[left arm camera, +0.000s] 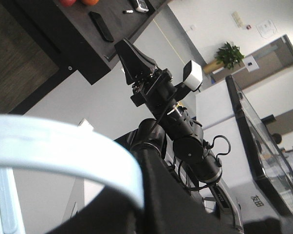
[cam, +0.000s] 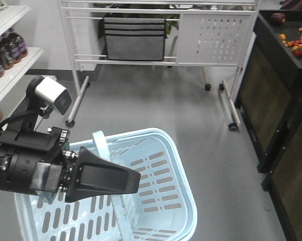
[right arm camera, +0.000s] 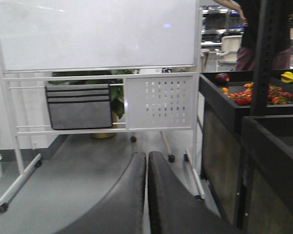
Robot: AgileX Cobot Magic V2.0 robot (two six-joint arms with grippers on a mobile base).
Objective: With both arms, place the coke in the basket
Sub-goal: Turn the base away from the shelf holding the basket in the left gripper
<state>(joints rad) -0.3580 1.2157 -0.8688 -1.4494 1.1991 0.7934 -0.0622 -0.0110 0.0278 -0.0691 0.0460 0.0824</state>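
Note:
The light blue basket (cam: 178, 211) hangs low in the front view, and what shows of its inside holds nothing. Its swing handle (cam: 107, 155) stands up. In the left wrist view that handle (left arm camera: 64, 141) arcs right across my left gripper (left arm camera: 141, 195), whose black jaws are closed around it. My right gripper (cam: 136, 178) is away from the basket, shut and holding nothing. In its own view the two fingers (right arm camera: 147, 161) lie pressed together above the floor. The left wrist view also shows the right gripper (left arm camera: 124, 46), pointing at the dark shelf. The coke is out of view.
A white rolling board frame (cam: 161, 60) with a grey pouch (cam: 135, 37) stands ahead. A black produce shelf (cam: 279, 75) runs along the right. White shelves with dark bottles (cam: 10, 47) are on the left. Grey floor (cam: 166, 108) lies between them. A person (right arm camera: 263, 29) stands far right.

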